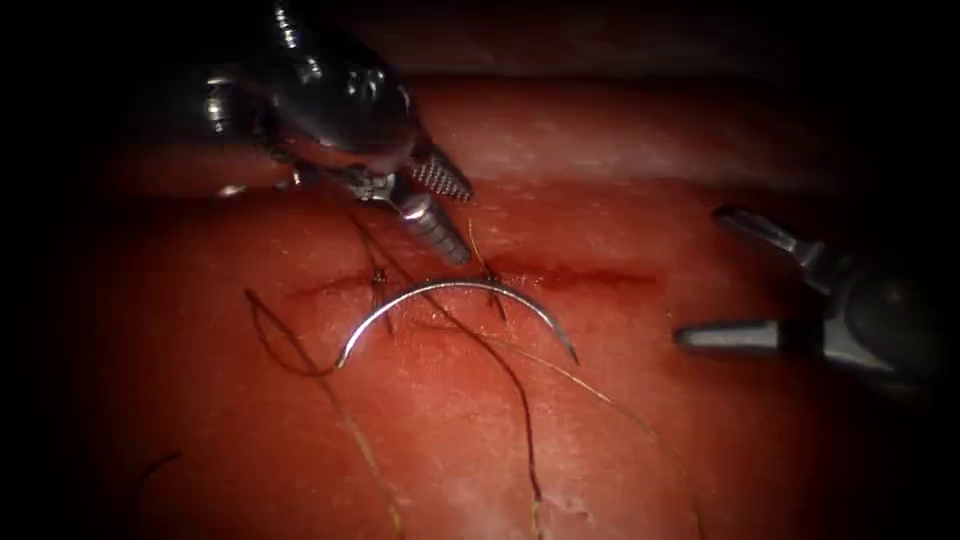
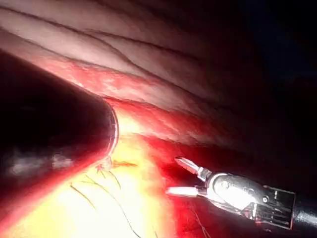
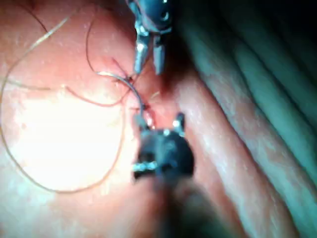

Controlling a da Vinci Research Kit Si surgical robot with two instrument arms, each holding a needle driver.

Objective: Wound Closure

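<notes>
The curved needle (image 1: 455, 287) lies loose on the tissue (image 1: 620, 440), arching over the middle of the horizontal cut (image 1: 590, 272), its whole curve showing. Its point (image 1: 572, 355) faces right; its tail at the left carries the dark thread (image 1: 265, 335). My left tool (image 1: 466, 226) hovers just above the needle's arch, jaws open, holding nothing. My right tool (image 1: 700, 275) stands off the cut's right end, jaws wide open and holding nothing. The left wrist view shows the right tool (image 2: 173, 175) open. In the right wrist view the needle (image 3: 132, 90) lies between the right tool (image 3: 158, 120) and the left tool (image 3: 148, 67).
Two tied stitches (image 1: 378, 278) (image 1: 492, 285) cross the cut under the needle. Dark thread (image 1: 520, 400) and a paler strand (image 1: 600, 395) trail toward the near edge. Red fluid wets the tissue around the cut. A pale ridge of tissue (image 1: 640, 140) rises behind.
</notes>
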